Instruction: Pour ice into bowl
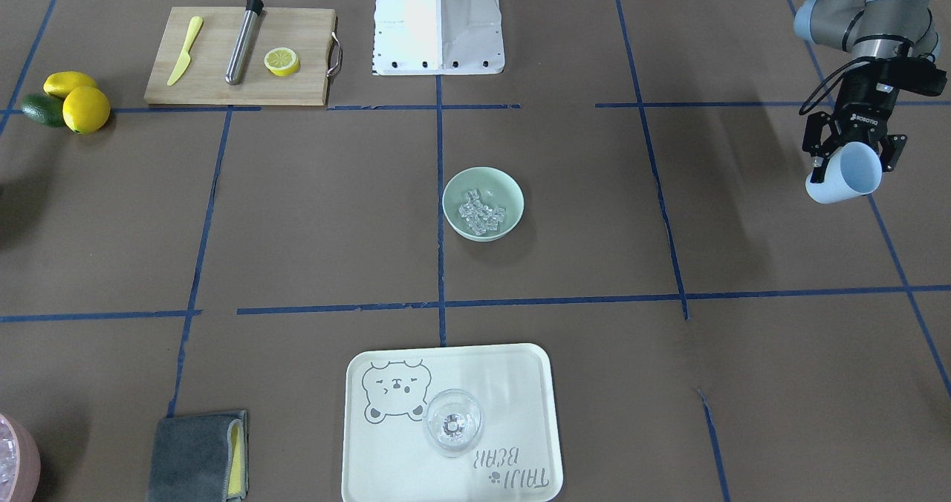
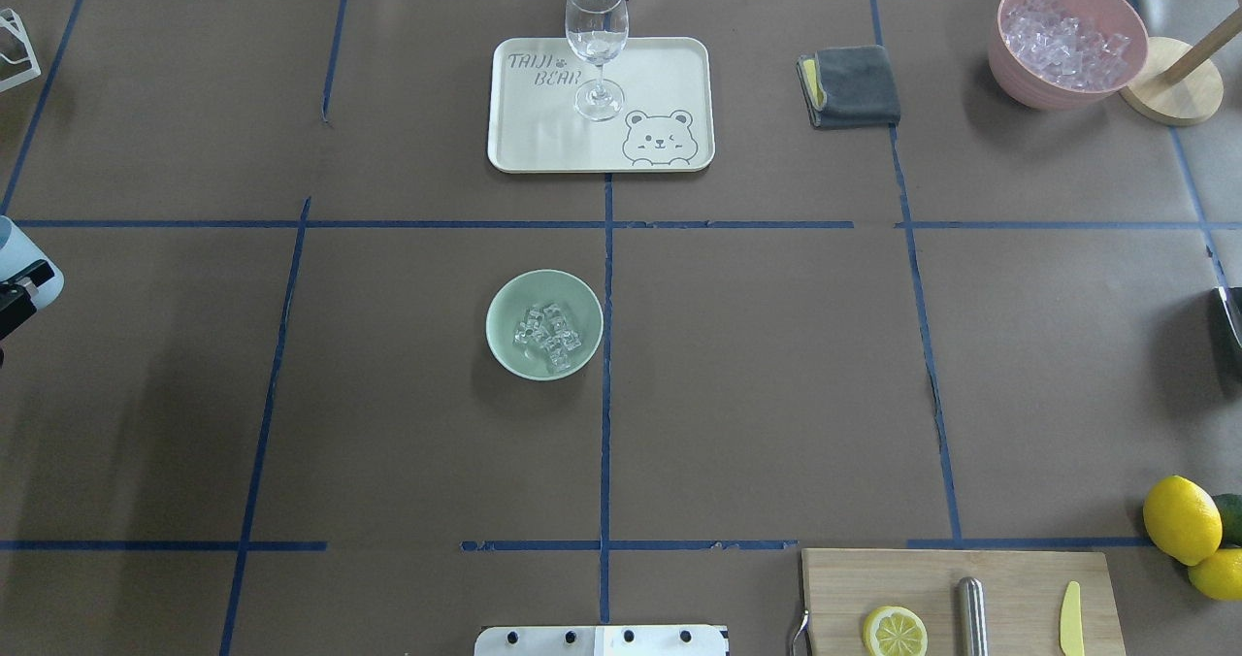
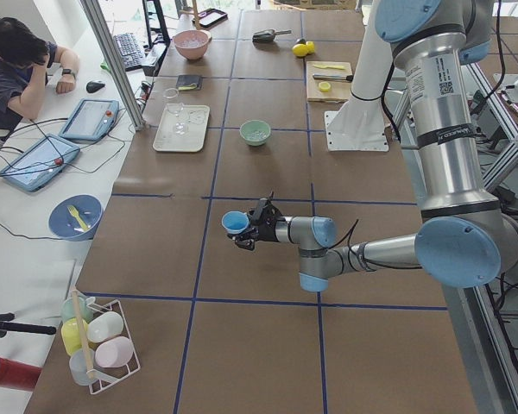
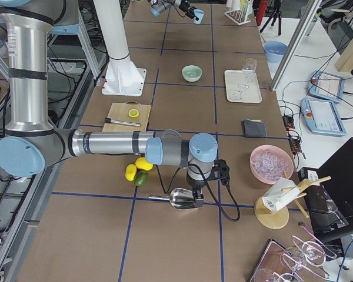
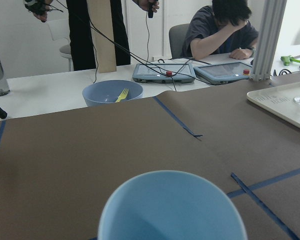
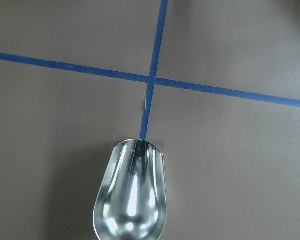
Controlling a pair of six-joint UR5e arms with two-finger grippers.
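Note:
The mint-green bowl (image 1: 455, 188) sits near the table's middle with the ice (image 1: 481, 213), a small heap of clear cubes, inside it; both also show in the overhead view, the bowl (image 2: 501, 331) and the ice (image 2: 548, 334). My left gripper (image 1: 853, 162) is shut on a light blue cup (image 1: 843, 175), held tilted above the table far to the bowl's side. The cup's inside (image 5: 172, 210) shows no ice. My right gripper (image 4: 192, 195) is open above a metal scoop (image 6: 132, 200) lying on the table near its far end; the scoop looks empty.
A cream tray (image 2: 543, 137) with a wine glass (image 2: 596, 40) lies beyond the bowl. A grey cloth (image 2: 854, 86) and a pink container (image 2: 1067, 40) of ice sit at the back right. A cutting board (image 2: 1009, 578) and lemons (image 2: 1181, 518) lie near the right.

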